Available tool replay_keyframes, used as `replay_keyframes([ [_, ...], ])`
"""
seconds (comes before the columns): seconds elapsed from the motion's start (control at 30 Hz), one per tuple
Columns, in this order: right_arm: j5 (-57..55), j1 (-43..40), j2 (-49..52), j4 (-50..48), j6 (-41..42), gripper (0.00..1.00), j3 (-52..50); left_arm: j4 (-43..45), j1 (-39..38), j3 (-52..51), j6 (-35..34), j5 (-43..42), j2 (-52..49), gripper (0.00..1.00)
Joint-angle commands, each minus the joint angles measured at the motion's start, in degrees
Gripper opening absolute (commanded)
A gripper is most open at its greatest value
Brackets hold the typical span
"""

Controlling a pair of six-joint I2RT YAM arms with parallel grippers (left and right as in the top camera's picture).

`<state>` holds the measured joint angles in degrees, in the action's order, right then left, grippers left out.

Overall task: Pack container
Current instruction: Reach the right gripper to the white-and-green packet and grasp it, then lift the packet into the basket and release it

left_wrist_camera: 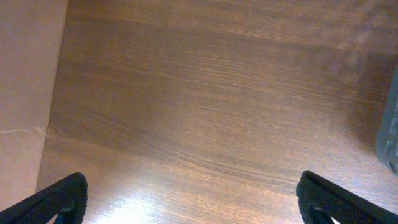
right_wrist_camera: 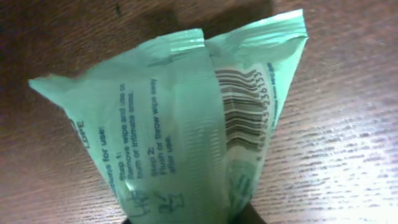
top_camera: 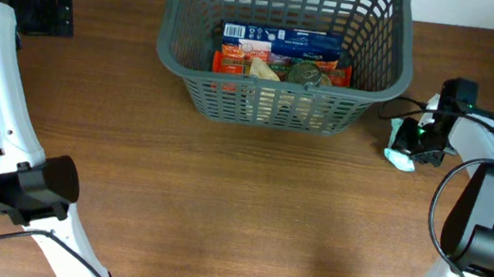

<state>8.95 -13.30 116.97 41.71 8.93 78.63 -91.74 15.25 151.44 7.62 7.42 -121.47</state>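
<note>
Over a brown table (top_camera: 237,214). Off to the left of the right gripper (top_camera: 413,149), far right of the left gripper (left_wrist_camera: 193,208): big grey basket (top_camera: 275,104), with boxes (top_camera: 284,40) and a can (top_camera: 306,73) inside. On the left, gapes wide over bare table. On the right, squeezes a green pack (right_wrist_camera: 168,124), shut tight on its end, close above the table.

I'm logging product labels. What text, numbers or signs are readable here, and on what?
"for use:" - green packet
"Step 1: Remove wipe and use" - same packet; the rest of that step is blurred
"Step 2: Flush or throw away after use." - same packet
Digits beside the barcode: too blurred to read.
Blue box in the container: print too small to read.
</note>
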Motion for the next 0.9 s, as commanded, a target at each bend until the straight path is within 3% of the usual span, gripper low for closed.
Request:
replay_keyframes([
  [0.0,-0.31,-0.04,1.14,2.73,0.59,0.11,1.14,-0.09,0.31,0.07,-0.72,-0.57,-0.35,0.99],
  [0.27,2.97,-2.51,-2.29,20.41,0.59,0.05,18.62,-0.09,0.31,0.07,-0.72,-0.57,-0.35,0.99],
  [0.53,5.46,-2.19,-9.01,37.51,0.57,0.04,51.43,-0.09,0.31,0.07,-0.72,-0.57,-0.35,0.99],
  [0.7,8.02,3.91,-12.90,40.17,0.26,0.04,66.25,-0.09,0.31,0.07,-0.72,-0.57,-0.35,0.99],
  [0.87,7.98,15.91,-14.34,39.56,-6.80,0.04,70.31,-0.09,0.31,0.07,-0.72,-0.57,-0.35,0.99],
])
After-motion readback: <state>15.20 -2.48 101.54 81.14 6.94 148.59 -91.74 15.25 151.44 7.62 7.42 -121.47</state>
